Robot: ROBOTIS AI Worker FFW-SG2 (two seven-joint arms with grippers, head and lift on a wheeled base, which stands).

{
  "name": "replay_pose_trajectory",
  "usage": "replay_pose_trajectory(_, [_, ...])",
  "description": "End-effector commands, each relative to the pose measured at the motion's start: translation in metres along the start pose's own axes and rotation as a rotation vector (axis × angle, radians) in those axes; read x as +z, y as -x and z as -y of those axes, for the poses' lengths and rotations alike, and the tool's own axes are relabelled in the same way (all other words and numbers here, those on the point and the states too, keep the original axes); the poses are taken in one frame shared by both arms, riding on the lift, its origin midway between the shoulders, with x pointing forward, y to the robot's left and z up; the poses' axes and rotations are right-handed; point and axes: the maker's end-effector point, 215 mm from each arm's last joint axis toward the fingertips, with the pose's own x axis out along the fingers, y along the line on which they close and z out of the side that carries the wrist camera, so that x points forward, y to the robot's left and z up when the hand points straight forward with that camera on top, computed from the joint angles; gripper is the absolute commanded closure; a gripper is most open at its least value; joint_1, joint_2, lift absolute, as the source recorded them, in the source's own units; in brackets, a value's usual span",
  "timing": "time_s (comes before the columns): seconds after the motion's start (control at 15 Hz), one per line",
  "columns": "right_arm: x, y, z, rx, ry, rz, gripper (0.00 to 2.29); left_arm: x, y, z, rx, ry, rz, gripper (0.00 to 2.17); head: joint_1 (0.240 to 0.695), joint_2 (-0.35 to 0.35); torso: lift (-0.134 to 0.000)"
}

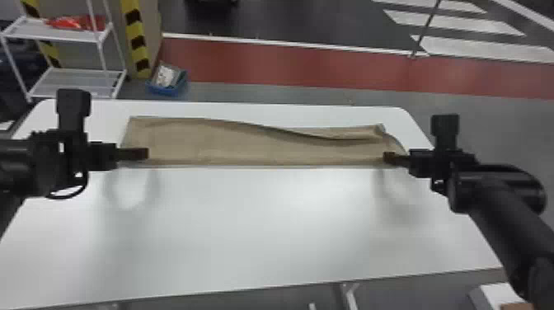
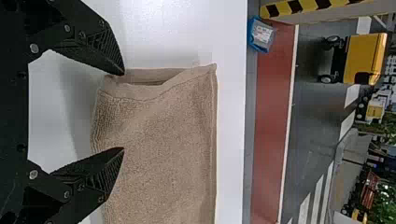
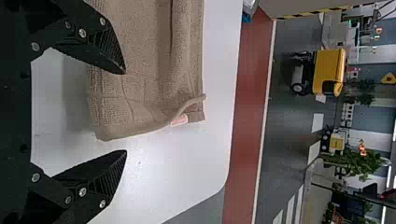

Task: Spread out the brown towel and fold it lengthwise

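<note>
Left gripper (image 2: 123, 111) and right gripper (image 3: 125, 112), fingers wide, flank the brown towel (image 1: 206, 142) on the bench (image 1: 247, 231); its lengthwise fold looks made (the far side lies wavy), perhaps leaving only straightening.

Brown towel (image 1: 231, 146) in long strip on white table (image 1: 247, 231)

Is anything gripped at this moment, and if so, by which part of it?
Nothing is held: the left gripper and right gripper are open, and the towel lies on the table.
</note>
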Motion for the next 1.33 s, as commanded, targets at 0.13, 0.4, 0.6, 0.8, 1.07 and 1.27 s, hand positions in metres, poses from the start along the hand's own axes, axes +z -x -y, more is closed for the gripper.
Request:
replay_pose_trajectory(0.13, [-0.007, 0.001, -0.002, 0.020, -0.003, -0.018, 0.96, -0.001, -0.001, 0.002, 0.000, -0.009, -0.004, 0.63, 0.695, -0.169, -0.120])
replay_pose_trajectory(0.4, [-0.005, 0.002, 0.000, 0.030, -0.017, -0.015, 1.33, -0.003, -0.001, 0.003, 0.002, -0.015, -0.007, 1.19, 0.695, -0.172, -0.120])
replay_pose_trajectory(0.6, [0.002, 0.004, 0.000, 0.044, -0.041, 0.000, 1.33, -0.010, 0.005, 0.002, 0.005, 0.005, -0.029, 1.27, 0.695, -0.172, -0.120])
replay_pose_trajectory(0.8, [-0.007, 0.009, -0.010, 0.095, -0.115, -0.045, 1.33, -0.019, 0.027, -0.003, 0.013, 0.023, -0.070, 1.29, 0.695, -0.167, -0.120])
replay_pose_trajectory(1.07, [-0.052, 0.039, -0.020, 0.134, -0.189, -0.167, 1.36, -0.044, 0.060, -0.027, 0.038, 0.056, -0.113, 1.29, 0.695, -0.151, -0.120])
replay_pose_trajectory(1.27, [-0.068, 0.053, -0.026, 0.145, -0.209, -0.200, 1.36, -0.055, 0.073, -0.035, 0.055, 0.058, -0.130, 1.29, 0.695, -0.139, -0.120])
